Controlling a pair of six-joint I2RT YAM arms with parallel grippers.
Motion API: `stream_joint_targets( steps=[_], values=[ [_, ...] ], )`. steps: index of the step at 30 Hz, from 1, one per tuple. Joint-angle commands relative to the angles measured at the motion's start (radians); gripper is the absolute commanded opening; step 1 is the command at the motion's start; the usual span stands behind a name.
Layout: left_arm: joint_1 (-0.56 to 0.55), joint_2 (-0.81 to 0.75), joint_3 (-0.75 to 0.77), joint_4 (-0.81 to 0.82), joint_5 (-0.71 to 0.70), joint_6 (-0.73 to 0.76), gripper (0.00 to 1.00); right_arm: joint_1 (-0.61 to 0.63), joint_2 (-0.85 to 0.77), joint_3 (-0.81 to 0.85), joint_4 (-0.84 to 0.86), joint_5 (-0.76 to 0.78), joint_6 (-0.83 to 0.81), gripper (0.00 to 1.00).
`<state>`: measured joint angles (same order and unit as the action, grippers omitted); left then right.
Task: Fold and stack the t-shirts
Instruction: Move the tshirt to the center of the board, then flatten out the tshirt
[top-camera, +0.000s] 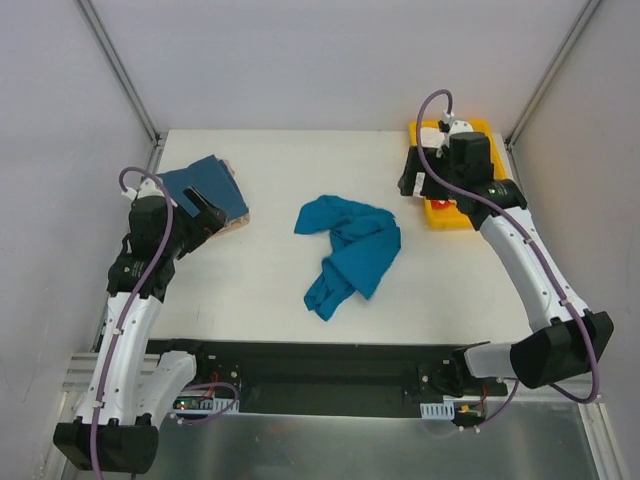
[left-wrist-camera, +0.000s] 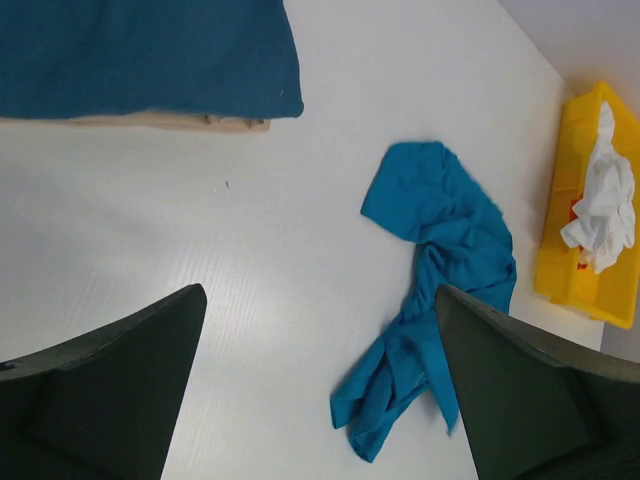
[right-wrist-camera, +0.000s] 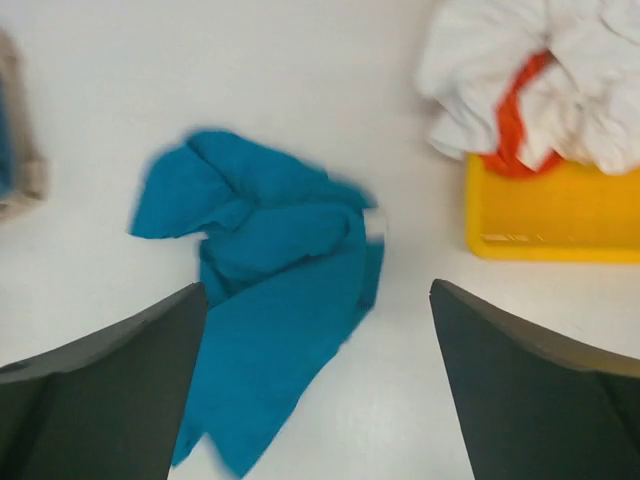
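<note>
Centrally on the bench (top-camera: 250, 290), the teal shirt (top-camera: 352, 252) is seen crumpled, its long axis running near-to-far. White and red cloth (right-wrist-camera: 520, 60) is held in the tray (right-wrist-camera: 560, 215). Both the left jaws and the right jaws are spread wide, empty.

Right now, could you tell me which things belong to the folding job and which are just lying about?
Job: crumpled teal-blue t-shirt; folded slate-blue t-shirt; beige t-shirt beneath it; yellow tray; white cloth and an orange-red item in it.
Lying about: nothing.
</note>
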<state>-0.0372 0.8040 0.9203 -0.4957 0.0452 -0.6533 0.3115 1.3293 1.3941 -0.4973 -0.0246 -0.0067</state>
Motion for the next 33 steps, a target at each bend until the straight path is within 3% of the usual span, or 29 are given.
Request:
stream_joint_targets(
  steps=[1, 9, 14, 17, 23, 33],
  values=[
    [0.01, 0.015, -0.058, 0.005, 0.103, -0.048, 0.99, -0.017, -0.056, -0.061, -0.115, 0.192, -0.045, 1.0],
    [-0.006, 0.145, -0.187, 0.006, 0.395, -0.081, 0.99, 0.063, -0.154, -0.322, -0.06, -0.052, 0.059, 0.97],
    [-0.131, 0.222, -0.199, 0.014, 0.345, -0.106, 0.99, 0.187, -0.157, -0.518, -0.018, -0.071, 0.212, 0.99],
    [-0.182, 0.294, -0.167, 0.042, 0.32, -0.114, 0.99, 0.257, -0.133, -0.579, -0.007, -0.002, 0.269, 0.99],
    [-0.24, 0.544, 0.01, 0.077, 0.15, -0.115, 0.99, 0.32, -0.021, -0.593, 0.019, 0.04, 0.309, 0.91],
    [-0.305, 1.078, 0.491, 0.075, 0.125, -0.077, 0.93, 0.411, 0.152, -0.532, -0.006, 0.195, 0.329, 0.82]
  ],
)
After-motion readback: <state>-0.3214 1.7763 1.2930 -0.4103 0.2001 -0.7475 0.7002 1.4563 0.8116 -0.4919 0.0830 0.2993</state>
